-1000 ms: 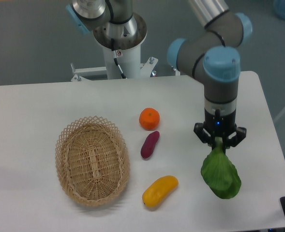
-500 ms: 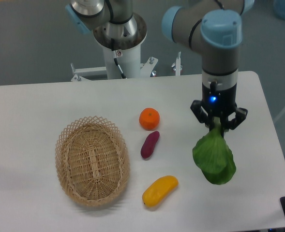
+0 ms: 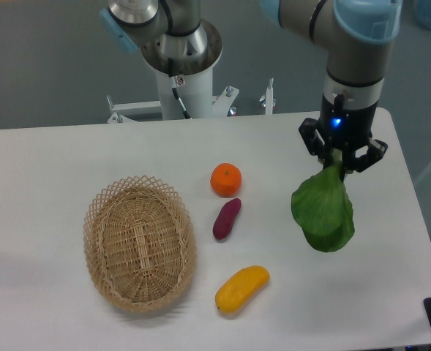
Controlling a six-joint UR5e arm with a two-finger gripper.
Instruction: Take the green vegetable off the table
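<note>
The green vegetable [image 3: 323,210] hangs leaf-down over the right side of the white table [image 3: 54,161], its pale stem end pinched at the top. My gripper [image 3: 337,162] is shut on that stem, pointing straight down from the grey and blue arm. The broad dark green leaf body dangles below the fingers, and it looks lifted off the tabletop.
A woven wicker basket [image 3: 140,243] sits at the left. An orange [image 3: 226,180], a purple eggplant-like piece [image 3: 227,218] and a yellow oblong fruit [image 3: 242,288] lie in the middle. The table's right edge runs close beside the vegetable.
The gripper has risen and drifted toward the back of the table, carrying the green vegetable up with it. The other items have not moved.
</note>
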